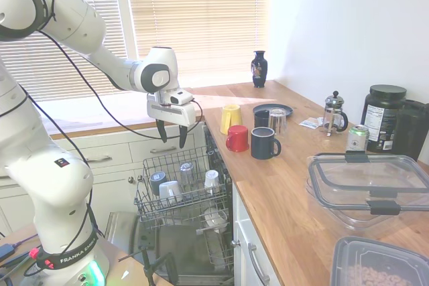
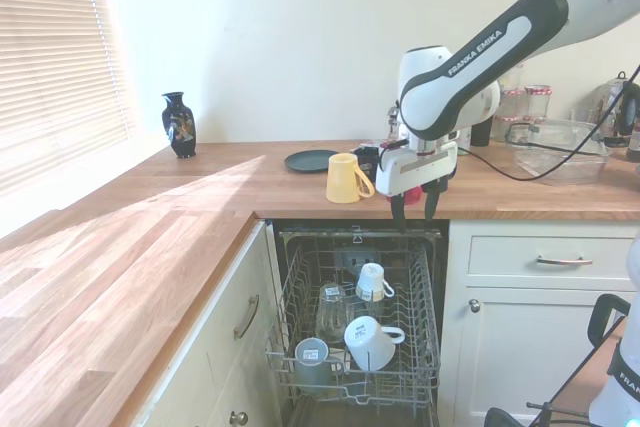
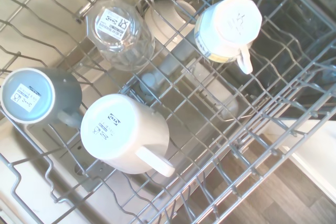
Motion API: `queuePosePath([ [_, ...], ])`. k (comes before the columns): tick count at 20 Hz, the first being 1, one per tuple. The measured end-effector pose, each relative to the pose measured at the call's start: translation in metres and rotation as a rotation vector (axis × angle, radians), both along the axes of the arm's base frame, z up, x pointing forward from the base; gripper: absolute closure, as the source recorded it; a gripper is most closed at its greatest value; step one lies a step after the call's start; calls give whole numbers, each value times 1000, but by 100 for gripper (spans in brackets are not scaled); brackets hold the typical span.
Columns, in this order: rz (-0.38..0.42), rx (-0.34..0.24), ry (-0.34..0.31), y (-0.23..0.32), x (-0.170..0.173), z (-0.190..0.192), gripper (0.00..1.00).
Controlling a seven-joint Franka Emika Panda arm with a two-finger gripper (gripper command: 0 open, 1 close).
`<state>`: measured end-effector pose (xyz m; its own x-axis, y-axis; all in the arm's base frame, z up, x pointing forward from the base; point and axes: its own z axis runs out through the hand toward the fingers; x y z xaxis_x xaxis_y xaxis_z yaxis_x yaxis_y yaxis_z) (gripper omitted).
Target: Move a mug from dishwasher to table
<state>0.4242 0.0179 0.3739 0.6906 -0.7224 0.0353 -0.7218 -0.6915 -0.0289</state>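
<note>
A: What is the gripper (image 1: 173,136) doing?

B: It hangs over the pulled-out rack (image 1: 179,189) of the dishwasher (image 1: 194,252), fingers pointing down and spread apart, with nothing between them and nothing touching them.

A: Where is the mug (image 3: 125,133)?

B: It sits in the rack below the gripper, base up and tipped a little, handle sticking out to one side. From the second exterior view it lies toward the front of the rack (image 2: 373,342).

A: Any writing on it?

B: A printed maker's mark on the base, too small to read for certain.

A: What lies around it?

B: A blue-grey mug (image 3: 37,96) just beside it, base up, with a label on the bottom. A clear glass (image 3: 119,34) further back, also upside down and labelled. A narrower white cup (image 3: 228,27) stands apart toward the back.

A: Any other lettering?

B: The arm (image 2: 485,47) reads FRANKA EMIKA.

A: And the table (image 1: 288,185)?

B: The wooden top carries a yellow mug (image 1: 230,118), a red mug (image 1: 237,138), a dark blue mug (image 1: 264,143) and a dark plate (image 1: 273,109). A dark vase (image 1: 259,68) stands well back by the window.
</note>
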Motion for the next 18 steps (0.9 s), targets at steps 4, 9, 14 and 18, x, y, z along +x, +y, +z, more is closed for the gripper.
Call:
queuePosePath([
  [4, 10, -10, -7, 5, 1, 0, 0],
  [9, 87, -34, 12, 41, 7, -12, 0],
  [14, 228, -110, 71, 71, 24, -45, 0],
  [18, 320, -163, 85, 83, 40, -61, 0],
])
